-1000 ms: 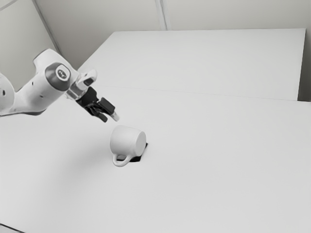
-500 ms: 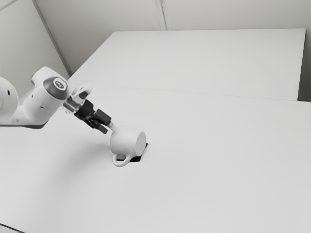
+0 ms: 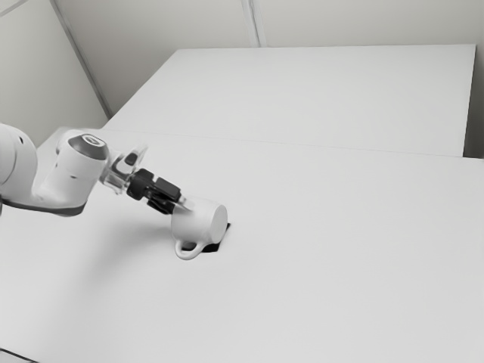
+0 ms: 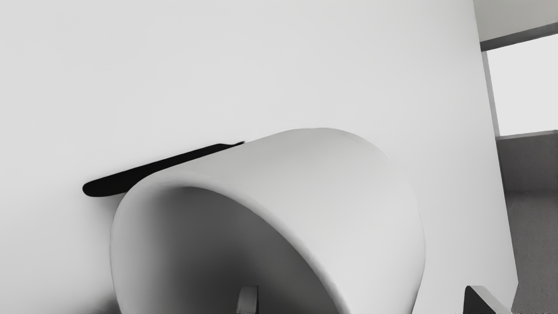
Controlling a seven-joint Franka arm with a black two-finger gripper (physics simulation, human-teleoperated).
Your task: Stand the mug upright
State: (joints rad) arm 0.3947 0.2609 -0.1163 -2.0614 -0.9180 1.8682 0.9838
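The white mug lies on its side on the table, its base facing the exterior view's right and its handle low on the near side. My gripper is at the mug's open end, pointing obliquely down. In the wrist view the mug has its mouth turned toward my hand. Standing wide apart, the fingers of the gripper straddle the mug's wall: one tip shows within the mouth, the other outside the wall with a space beside it.
A flat black piece lies under and beside the mug; its dark strip also shows past the rim. The white table extends around them. A thin dark cable runs at the exterior view's lower left corner.
My hand has moved down and toward the exterior view's right, from above the mug to its mouth, tilting flatter on the way. The mug has stayed where it was.
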